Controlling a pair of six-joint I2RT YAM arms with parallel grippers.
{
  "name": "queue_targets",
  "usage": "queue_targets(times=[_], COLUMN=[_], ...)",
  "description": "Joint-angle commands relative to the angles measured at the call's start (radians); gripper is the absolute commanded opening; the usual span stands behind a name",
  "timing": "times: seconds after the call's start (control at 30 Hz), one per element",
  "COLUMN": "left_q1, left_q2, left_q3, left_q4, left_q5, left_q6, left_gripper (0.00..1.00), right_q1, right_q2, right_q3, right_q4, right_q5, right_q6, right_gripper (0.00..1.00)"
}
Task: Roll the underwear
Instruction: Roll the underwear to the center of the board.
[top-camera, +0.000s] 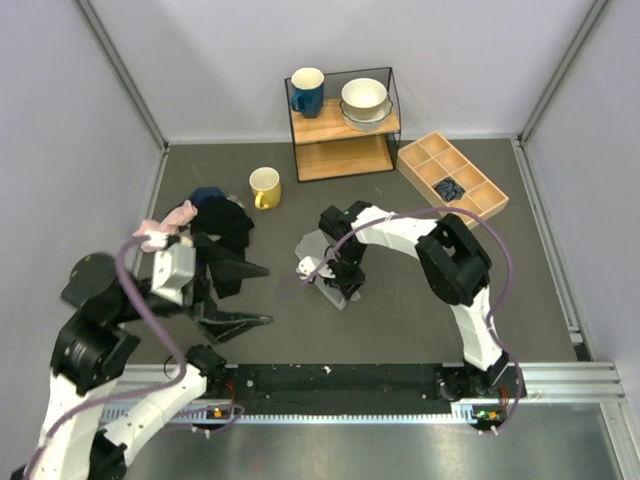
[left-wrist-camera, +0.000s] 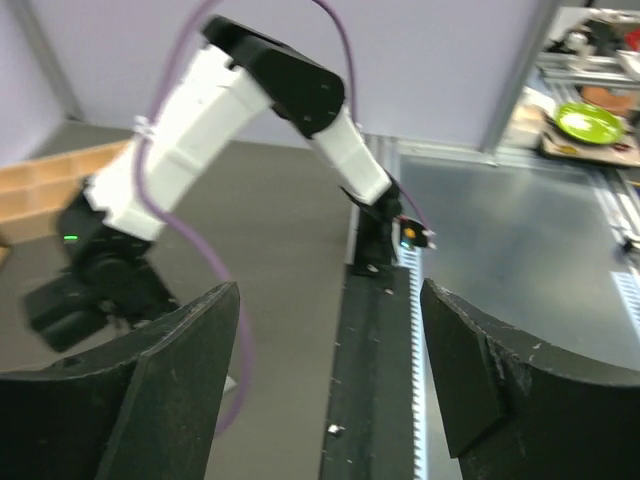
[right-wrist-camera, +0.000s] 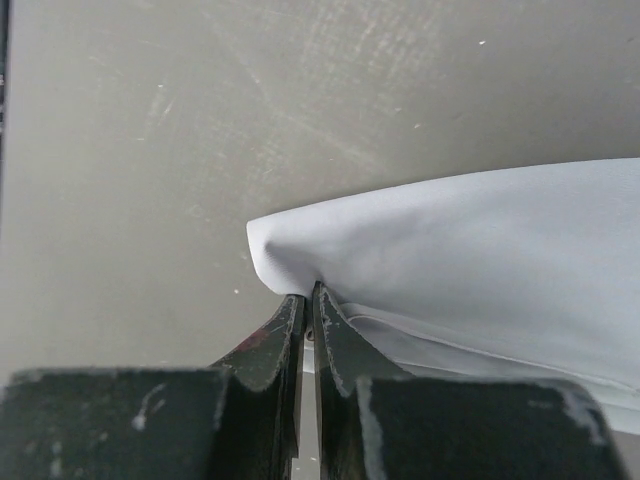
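Observation:
The light grey underwear (top-camera: 312, 247) lies in the middle of the table, partly under my right arm. In the right wrist view it is a smooth grey fold (right-wrist-camera: 480, 250) lifted slightly off the table. My right gripper (top-camera: 335, 280) (right-wrist-camera: 308, 292) is shut on the fold's corner, which is pinched between the two black fingers. My left gripper (top-camera: 262, 295) is open and empty, high over the table to the left of the underwear and apart from it. In the left wrist view its fingers (left-wrist-camera: 330, 300) stand wide apart, facing the right arm and the front rail.
A pile of dark clothes (top-camera: 225, 228) and a pink cloth (top-camera: 158, 230) lie at the left. A yellow mug (top-camera: 265, 187) stands behind. A shelf (top-camera: 345, 125) holds a blue mug (top-camera: 307, 92) and bowls (top-camera: 365, 100). A wooden divided tray (top-camera: 480, 190) holds a dark blue bundle (top-camera: 449, 188).

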Motion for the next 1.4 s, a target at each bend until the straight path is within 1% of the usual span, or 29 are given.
queue_targets(times=[0.0, 0.03, 0.07, 0.1, 0.17, 0.23, 0.27, 0.3, 0.37, 0.4, 0.47, 0.5, 0.57, 0.6, 0.63, 0.8, 0.9, 0.97, 1.03, 1.17, 1.27, 1.37], left_q1=[-0.111, -0.14, -0.171, -0.227, -0.269, -0.334, -0.361, -0.427, -0.498, -0.557, -0.607, -0.648, -0.688, -0.715, -0.723, -0.748, -0.746, -0.746, -0.748, -0.745, -0.743, -0.745], left_q2=[0.107, 0.119, 0.136, 0.143, 0.166, 0.189, 0.22, 0.237, 0.306, 0.33, 0.404, 0.429, 0.491, 0.513, 0.533, 0.631, 0.682, 0.725, 0.758, 0.89, 0.947, 0.961], left_q3=[-0.045, -0.048, -0.054, -0.066, -0.083, -0.117, -0.132, -0.161, -0.184, -0.21, -0.247, -0.291, -0.336, -0.38, -0.401, -0.526, -0.575, -0.6, -0.628, -0.626, -0.622, -0.637], left_q4=[0.032, 0.018, 0.009, 0.004, 0.001, 0.001, 0.002, 0.005, 0.013, 0.025, 0.092, 0.126, 0.186, 0.253, 0.283, 0.491, 0.56, 0.654, 0.733, 0.783, 0.818, 0.861], left_q5=[0.091, 0.071, 0.014, -0.016, -0.076, -0.129, -0.178, -0.274, -0.397, -0.495, -0.576, -0.623, -0.729, -0.752, -0.792, -0.851, -0.924, -0.973, -0.993, -1.062, -1.136, -1.18], left_q6=[-0.05, -0.016, 0.001, 0.015, 0.038, 0.05, 0.056, 0.058, 0.101, 0.113, 0.13, 0.15, 0.188, 0.222, 0.239, 0.36, 0.4, 0.407, 0.433, 0.464, 0.477, 0.484], left_gripper=[0.77, 0.77, 0.77, 0.77, 0.77, 0.76, 0.74, 0.73, 0.72, 0.71, 0.7, 0.7, 0.7, 0.7, 0.7, 0.69, 0.7, 0.71, 0.71, 0.69, 0.68, 0.68], right_q1=[-0.028, -0.031, -0.034, -0.043, -0.053, -0.069, -0.074, -0.077, -0.088, -0.089, -0.091, -0.091, -0.091, -0.091, -0.093, -0.103, -0.109, -0.109, -0.111, -0.113, -0.119, -0.119], right_q2=[0.127, 0.14, 0.15, 0.163, 0.17, 0.189, 0.198, 0.209, 0.252, 0.264, 0.282, 0.284, 0.288, 0.29, 0.29, 0.311, 0.33, 0.336, 0.341, 0.334, 0.334, 0.338], right_q3=[0.09, 0.117, 0.127, 0.133, 0.142, 0.165, 0.177, 0.193, 0.249, 0.265, 0.28, 0.279, 0.276, 0.276, 0.277, 0.291, 0.303, 0.305, 0.309, 0.309, 0.309, 0.306], right_q4=[-0.264, -0.296, -0.306, -0.313, -0.324, -0.336, -0.359, -0.37, -0.419, -0.439, -0.465, -0.467, -0.474, -0.477, -0.479, -0.491, -0.494, -0.493, -0.494, -0.496, -0.493, -0.493], right_q5=[-0.09, -0.11, -0.118, -0.127, -0.142, -0.148, -0.148, -0.145, -0.148, -0.15, -0.151, -0.151, -0.153, -0.154, -0.153, -0.165, -0.168, -0.165, -0.162, -0.164, -0.161, -0.161], right_q6=[0.017, 0.022, 0.026, 0.03, 0.037, 0.054, 0.057, 0.078, 0.091, 0.091, 0.07, 0.068, 0.057, 0.059, 0.059, 0.062, 0.065, 0.069, 0.072, 0.074, 0.071, 0.069], right_gripper=[0.03, 0.03, 0.03, 0.03, 0.03, 0.03, 0.04, 0.04, 0.04, 0.05, 0.05, 0.04, 0.04, 0.04, 0.04, 0.04, 0.04, 0.04, 0.04, 0.04, 0.04, 0.04])
